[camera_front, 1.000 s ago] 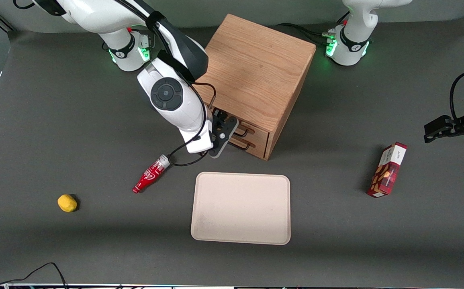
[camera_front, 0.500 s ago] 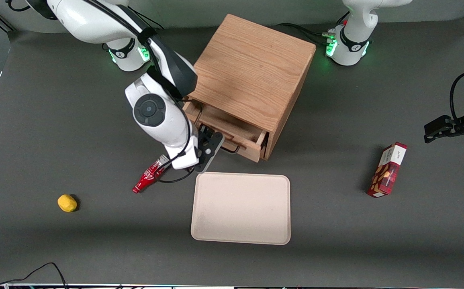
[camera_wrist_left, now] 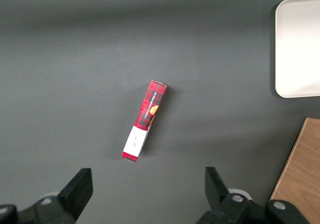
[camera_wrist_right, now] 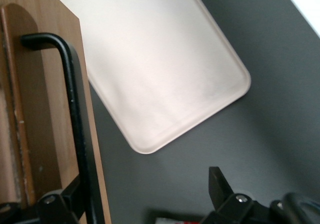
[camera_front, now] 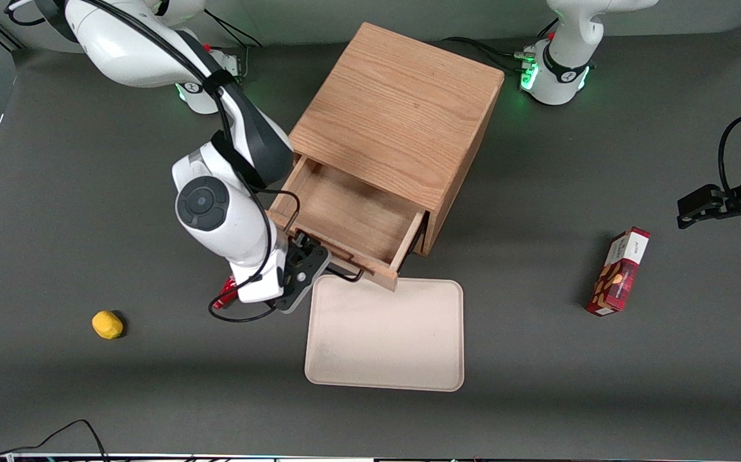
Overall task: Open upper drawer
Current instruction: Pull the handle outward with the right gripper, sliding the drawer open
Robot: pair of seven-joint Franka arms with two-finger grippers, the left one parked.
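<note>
The wooden cabinet (camera_front: 396,109) stands at the middle of the table. Its upper drawer (camera_front: 344,218) is pulled far out, an empty light oak box. Its front panel (camera_wrist_right: 45,108) reaches over the tray's edge nearest the cabinet. The thin black wire handle (camera_front: 346,275) also shows in the right wrist view (camera_wrist_right: 75,114). My right gripper (camera_front: 311,256) is at the handle's end toward the working arm. In the right wrist view the gripper (camera_wrist_right: 145,186) is open, fingers wide apart, and the handle runs just inside one finger (camera_wrist_right: 65,204). The lower drawer is hidden under the upper one.
A beige tray (camera_front: 383,333) lies in front of the cabinet and shows in the right wrist view (camera_wrist_right: 150,58). A red bottle (camera_front: 222,296) lies mostly hidden under my wrist. A yellow lump (camera_front: 107,324) lies toward the working arm's end. A red box (camera_front: 619,272) stands toward the parked arm's end.
The upper drawer has gone from shut to far open. My right gripper has moved toward the front camera with the handle, and now covers most of the red bottle.
</note>
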